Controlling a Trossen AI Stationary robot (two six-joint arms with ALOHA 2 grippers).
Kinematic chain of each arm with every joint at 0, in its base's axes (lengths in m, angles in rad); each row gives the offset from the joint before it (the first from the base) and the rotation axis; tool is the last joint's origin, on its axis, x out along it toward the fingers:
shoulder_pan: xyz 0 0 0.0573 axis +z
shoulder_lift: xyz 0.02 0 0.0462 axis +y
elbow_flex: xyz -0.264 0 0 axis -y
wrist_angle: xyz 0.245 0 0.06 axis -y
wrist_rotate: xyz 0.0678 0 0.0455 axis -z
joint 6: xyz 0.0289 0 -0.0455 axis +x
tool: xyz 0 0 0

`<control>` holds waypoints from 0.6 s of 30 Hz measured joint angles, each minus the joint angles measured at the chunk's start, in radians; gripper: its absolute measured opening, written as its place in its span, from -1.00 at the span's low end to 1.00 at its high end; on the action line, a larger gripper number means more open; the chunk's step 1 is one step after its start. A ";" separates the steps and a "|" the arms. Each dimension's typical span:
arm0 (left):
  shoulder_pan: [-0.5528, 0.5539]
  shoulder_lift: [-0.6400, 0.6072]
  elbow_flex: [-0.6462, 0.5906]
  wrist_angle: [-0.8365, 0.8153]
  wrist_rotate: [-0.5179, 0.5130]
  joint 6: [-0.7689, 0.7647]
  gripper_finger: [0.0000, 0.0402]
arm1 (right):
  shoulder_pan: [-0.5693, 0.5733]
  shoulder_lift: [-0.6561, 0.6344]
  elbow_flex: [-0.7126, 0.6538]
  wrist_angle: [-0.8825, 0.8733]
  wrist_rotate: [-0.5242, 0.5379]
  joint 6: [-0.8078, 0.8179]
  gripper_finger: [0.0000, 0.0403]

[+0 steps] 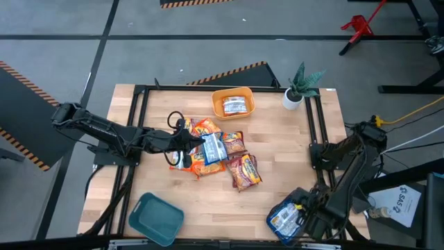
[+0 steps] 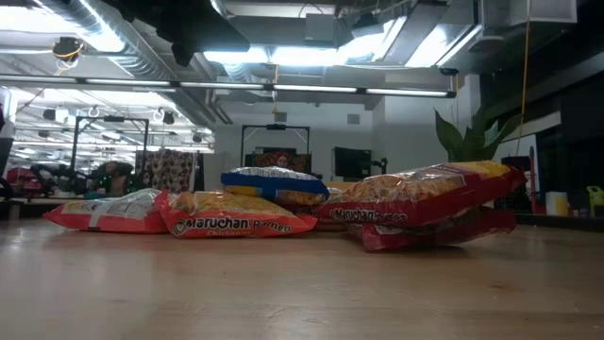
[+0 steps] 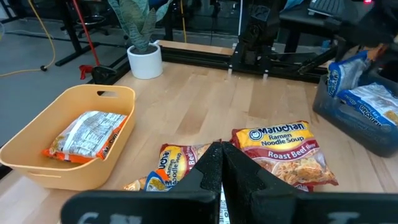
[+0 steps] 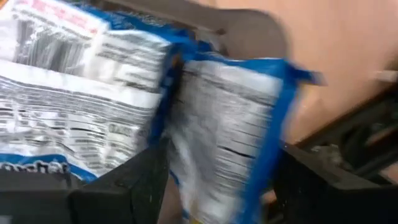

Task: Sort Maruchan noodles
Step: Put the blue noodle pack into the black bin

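At nine o'clock, the left end effector sits closed at the Maruchan noodles heaped mid-bench. At five o'clock, the right end effector stands parted around a blue-white packet over the grey bin.

I see a wooden table. A packet pile lies centre frame, an orange bin and plant up top. Teal bin lower left, grey bin lower right.
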 joint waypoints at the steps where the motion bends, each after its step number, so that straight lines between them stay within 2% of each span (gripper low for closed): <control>1: 0.004 0.000 0.000 -0.001 0.009 0.001 -1.00 | 0.000 -0.017 0.000 -0.016 0.002 0.004 0.21; 4: 0.030 -0.003 0.000 -0.003 0.074 -0.006 -1.00 | 0.000 -0.066 0.000 -0.053 0.042 0.029 0.21; 7: 0.067 -0.009 0.002 -0.031 0.215 -0.035 -1.00 | -0.013 -0.112 0.000 -0.073 0.121 0.075 0.21; 10: 0.097 -0.004 0.002 -0.140 0.331 -0.030 -1.00 | -0.056 -0.141 0.000 -0.067 0.235 0.097 0.21; 12: 0.110 0.016 0.002 -0.193 0.355 -0.020 -1.00 | -0.107 -0.152 0.000 -0.048 0.337 0.093 0.21; 15: 0.152 0.050 0.001 -0.230 0.377 -0.027 -1.00 | -0.214 -0.149 0.000 0.033 0.466 0.023 0.21; 18: 0.219 0.092 0.001 -0.231 0.470 -0.030 -1.00 | -0.349 -0.135 0.001 0.175 0.500 -0.151 0.21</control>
